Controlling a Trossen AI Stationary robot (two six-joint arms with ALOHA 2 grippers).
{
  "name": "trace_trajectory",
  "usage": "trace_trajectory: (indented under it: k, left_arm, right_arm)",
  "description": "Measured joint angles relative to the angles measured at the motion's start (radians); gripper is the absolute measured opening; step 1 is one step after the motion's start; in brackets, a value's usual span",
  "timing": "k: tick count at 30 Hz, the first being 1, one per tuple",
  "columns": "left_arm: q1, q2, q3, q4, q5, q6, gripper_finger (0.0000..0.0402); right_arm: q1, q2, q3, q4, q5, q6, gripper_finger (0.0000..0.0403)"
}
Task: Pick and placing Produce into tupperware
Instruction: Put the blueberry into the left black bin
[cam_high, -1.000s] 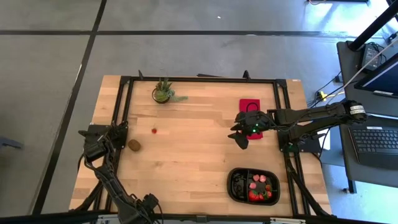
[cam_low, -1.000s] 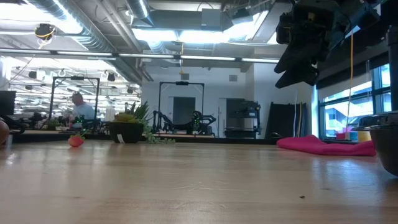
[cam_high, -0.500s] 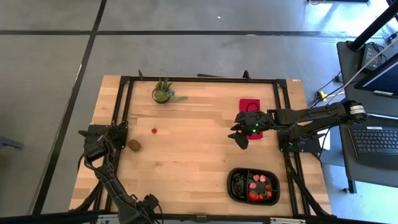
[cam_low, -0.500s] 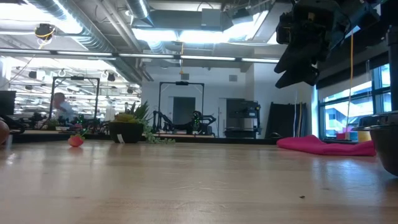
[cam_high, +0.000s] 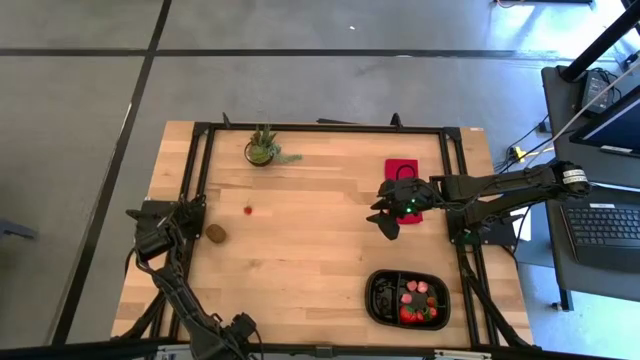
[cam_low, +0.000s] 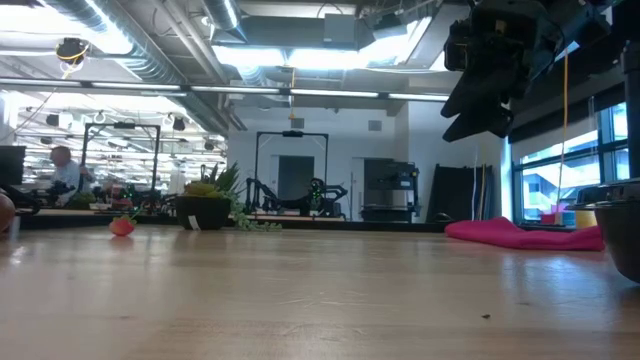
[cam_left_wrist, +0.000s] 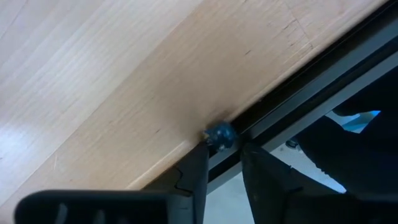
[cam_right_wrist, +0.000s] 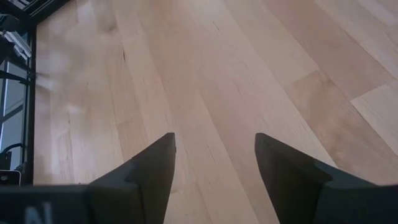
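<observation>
The black two-compartment tupperware (cam_high: 407, 298) sits near the table's near right corner, with several red fruit pieces in it; its wall shows at the right edge of the low view (cam_low: 627, 248). One red strawberry (cam_high: 248, 210) (cam_low: 122, 226) and a brown kiwi (cam_high: 216, 233) lie on the bare wood at the table's left. My right gripper (cam_high: 386, 220) (cam_low: 480, 108) (cam_right_wrist: 214, 146) hangs open and empty high above the table, by the red cloth. My left gripper (cam_left_wrist: 225, 152) waits at the table's near edge, left of the middle, its fingers a narrow gap apart, holding a small dark blue berry.
A potted green plant (cam_high: 262, 148) (cam_low: 205, 205) stands near the far edge. The flat red cloth (cam_high: 402, 172) (cam_low: 520, 233) lies at the far right. A black frame rail (cam_high: 200, 170) runs around the table. Bare wood spreads across the middle (cam_high: 310, 240).
</observation>
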Motion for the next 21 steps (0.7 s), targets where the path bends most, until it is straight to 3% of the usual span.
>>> trace_trajectory:
  k: [9, 21]
  left_arm:
    - [0.0, 0.0, 0.001, -0.001, -0.033, -0.005, 0.0073]
    - [0.013, 0.0, 0.001, 0.0, -0.037, -0.012, 0.01]
  right_arm:
    - [0.0, 0.0, 0.0, 0.0, 0.0, 0.0, 0.0222]
    - [0.0, 0.0, 0.0, 0.0, 0.0, 0.0, 0.0222]
